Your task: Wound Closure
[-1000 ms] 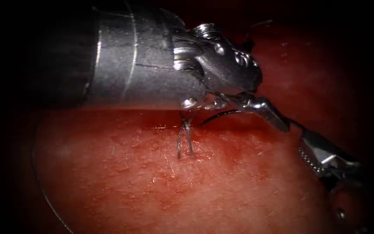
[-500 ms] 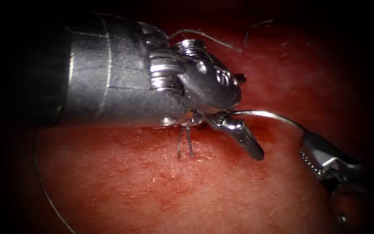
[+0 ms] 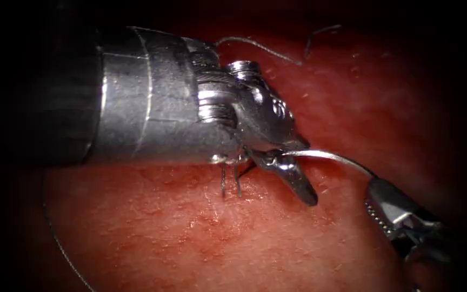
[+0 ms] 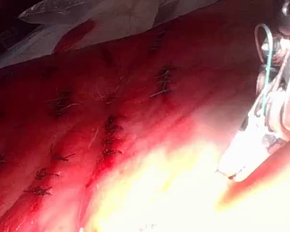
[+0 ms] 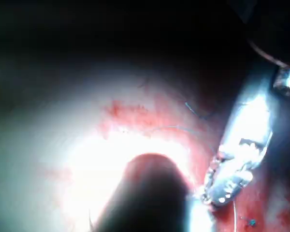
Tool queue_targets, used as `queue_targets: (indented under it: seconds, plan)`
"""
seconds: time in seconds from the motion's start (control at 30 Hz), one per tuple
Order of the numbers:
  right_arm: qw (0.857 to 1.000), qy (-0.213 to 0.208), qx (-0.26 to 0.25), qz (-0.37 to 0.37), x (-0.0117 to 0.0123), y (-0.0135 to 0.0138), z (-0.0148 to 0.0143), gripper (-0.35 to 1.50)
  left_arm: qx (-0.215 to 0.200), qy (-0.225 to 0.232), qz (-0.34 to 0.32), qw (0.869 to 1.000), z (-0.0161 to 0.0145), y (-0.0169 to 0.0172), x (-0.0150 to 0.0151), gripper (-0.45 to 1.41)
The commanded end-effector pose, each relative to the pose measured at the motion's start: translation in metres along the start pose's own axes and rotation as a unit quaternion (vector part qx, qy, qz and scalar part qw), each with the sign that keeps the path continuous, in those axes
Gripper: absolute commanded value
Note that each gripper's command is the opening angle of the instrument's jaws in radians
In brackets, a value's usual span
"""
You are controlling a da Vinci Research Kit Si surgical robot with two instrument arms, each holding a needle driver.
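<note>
— Over the tissue (image 3: 233, 238), what does the left tool (image 3: 293, 178) reach for?

— Its jaws are open around the needle (image 3: 331, 158), not yet gripping it at the middle of the curve. They point down and to the right, the tip hovering just above the red surface.

— And the right end of the needle?

— It arcs to the right and meets the right tool (image 3: 377, 197), whose jaws appear closed on that end. So the needle spans between both tools, lifted clear of the tissue rather than buried in it.

— Where is the thread (image 3: 55, 238)?

— A dark strand curves down the left edge of the tissue. Two short strands stand upright from a stitch (image 3: 229, 184) just below the left tool's wrist, and a cut end of thread (image 3: 260, 47) lies above it.

— Anything from the wrist cameras?

— The left wrist view shows rows of finished stitches (image 4: 111, 140) along the cut, with red fluid (image 4: 101, 164) around them. The right wrist view shows the right tool's toothed jaw close to the glistening tissue.
</note>
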Motion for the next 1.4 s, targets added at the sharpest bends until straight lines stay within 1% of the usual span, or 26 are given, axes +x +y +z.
queue_targets:
  seconds: [0.03, 0.07, 0.17, 0.2, 0.23, 0.27, 0.3, 0.5, 0.53, 0.57, 0.6, 0.63, 0.67, 0.7, 0.73, 0.8, 0.83, 0.93, 0.97, 1.0, 1.03, 1.13, 1.23, 1.27, 1.33, 1.4]
  plan:
    - [1.0, 0.001, 0.0, -0.001, 0.0007, -0.0005, 0.0005, -0.35, 0.003, 0.001, 0.001, 1.0, 0.0004, -0.0004, 0.0007, 0.37]
    - [1.0, 0.001, 0.0, -0.001, 0.0008, -0.0005, 0.0005, -0.35, 0.006, -0.001, 0.002, 1.0, 0.0003, -0.0005, 0.0008, 0.39]
    - [1.0, 0.002, 0.0, -0.004, 0.0009, -0.0004, 0.0006, -0.35, 0.009, -0.004, -0.002, 1.0, 0.0002, -0.0005, 0.0007, 0.25]
    - [1.0, 0.002, 0.0, -0.004, 0.0009, -0.0004, 0.0006, -0.35, 0.009, -0.004, -0.002, 1.0, 0.0002, -0.0005, 0.0007, 0.25]
    - [1.0, 0.001, 0.0, -0.004, 0.0009, -0.0005, 0.0006, -0.35, 0.009, -0.004, -0.002, 1.0, 0.0001, -0.0005, 0.0007, 0.12]
    - [1.0, 0.001, 0.0, -0.004, 0.0009, -0.0005, 0.0005, -0.35, 0.008, -0.004, -0.001, 1.0, 0.0001, -0.0005, 0.0007, -0.08]
    - [1.0, 0.001, 0.0, -0.004, 0.0009, -0.0005, 0.0005, -0.35, 0.009, -0.003, -0.019, 1.0, 0.0001, -0.0006, 0.0006, -0.45]
    - [1.0, 0.0, -0.001, -0.003, 0.0008, -0.0004, 0.0005, -0.35, 0.003, -0.014, -0.049, 0.999, -0.0003, -0.0007, 0.0001, -0.45]
    - [0.998, -0.004, -0.001, 0.066, 0.0007, 0.0, 0.0004, 0.59, 0.005, -0.017, -0.073, 0.997, -0.0007, -0.0008, -0.0002, -0.45]
    - [0.994, -0.007, -0.009, 0.113, 0.0006, 0.0001, 0.0004, 0.88, 0.009, -0.018, -0.075, 0.997, -0.0009, -0.0009, -0.0002, -0.45]
    - [0.994, -0.007, -0.009, 0.113, 0.0006, 0.0001, 0.0004, 0.88, 0.009, -0.018, -0.075, 0.997, -0.0009, -0.0009, -0.0002, -0.45]
    - [0.987, -0.012, -0.024, 0.158, 0.0006, 0.0002, 0.0003, 1.05, 0.013, -0.019, -0.081, 0.996, -0.001, -0.001, -0.0003, -0.45]
    - [0.985, -0.017, -0.035, 0.17, 0.0006, 0.0002, 0.0002, 1.1, 0.015, -0.017, -0.09, 0.996, -0.001, -0.001, -0.0003, -0.45]
    - [0.983, -0.021, -0.041, 0.177, 0.0007, 0.0003, 0.0001, 1.1, 0.017, -0.01, -0.091, 0.996, -0.001, -0.001, -0.0003, -0.45]
    - [0.975, -0.027, -0.048, 0.217, 0.0007, 0.0004, 0.0, 1.1, 0.025, 0.008, -0.093, 0.995, -0.0011, -0.0011, -0.0003, -0.45]
    - [0.97, -0.029, -0.049, 0.238, 0.0008, 0.0005, -0.0001, 1.11, 0.026, 0.02, -0.095, 0.995, -0.0012, -0.0012, -0.0002, -0.45]
    - [0.967, -0.031, -0.05, 0.25, 0.0007, 0.0006, -0.0001, 1.21, 0.027, 0.034, -0.096, 0.994, -0.0012, -0.0014, -0.0002, -0.45]
    - [0.943, -0.036, -0.054, 0.327, 0.0007, 0.0009, -0.0004, 1.45, 0.032, 0.064, -0.108, 0.992, -0.0016, -0.0018, -0.0002, -0.45]
    - [0.925, -0.036, -0.057, 0.374, 0.001, 0.001, -0.0005, 1.48, 0.031, 0.086, -0.112, 0.989, -0.0018, -0.0019, -0.0003, -0.45]
    - [0.925, -0.036, -0.057, 0.374, 0.001, 0.001, -0.0005, 1.48, 0.031, 0.086, -0.112, 0.989, -0.0018, -0.0019, -0.0003, -0.45]
    - [0.921, -0.03, -0.057, 0.385, 0.0013, 0.0011, -0.0009, 1.48, 0.028, 0.107, -0.112, 0.988, -0.0019, -0.0019, -0.0005, -0.45]
    - [0.916, -0.021, -0.057, 0.396, 0.0015, 0.0011, -0.0013, 1.48, 0.03, 0.118, -0.115, 0.986, -0.002, -0.0018, -0.0008, -0.45]
    - [0.901, 0.001, -0.054, 0.43, 0.0012, 0.0011, -0.0015, 1.33, 0.027, 0.145, -0.116, 0.982, -0.0025, -0.0013, -0.0016, -0.45]
    - [0.889, 0.003, -0.053, 0.454, 0.0004, 0.0013, -0.0013, 1.32, 0.02, 0.174, -0.122, 0.977, -0.0029, -0.0009, -0.0023, -0.45]
    - [0.886, 0.003, -0.055, 0.46, 0.0, 0.0013, -0.0011, 1.32, 0.017, 0.185, -0.123, 0.975, -0.0031, -0.0008, -0.0027, -0.45]
    - [0.874, 0.026, -0.057, 0.481, -0.0016, 0.0014, -0.0004, 1.35, 0.019, 0.207, -0.124, 0.97, -0.0038, -0.0002, -0.0041, -0.45]
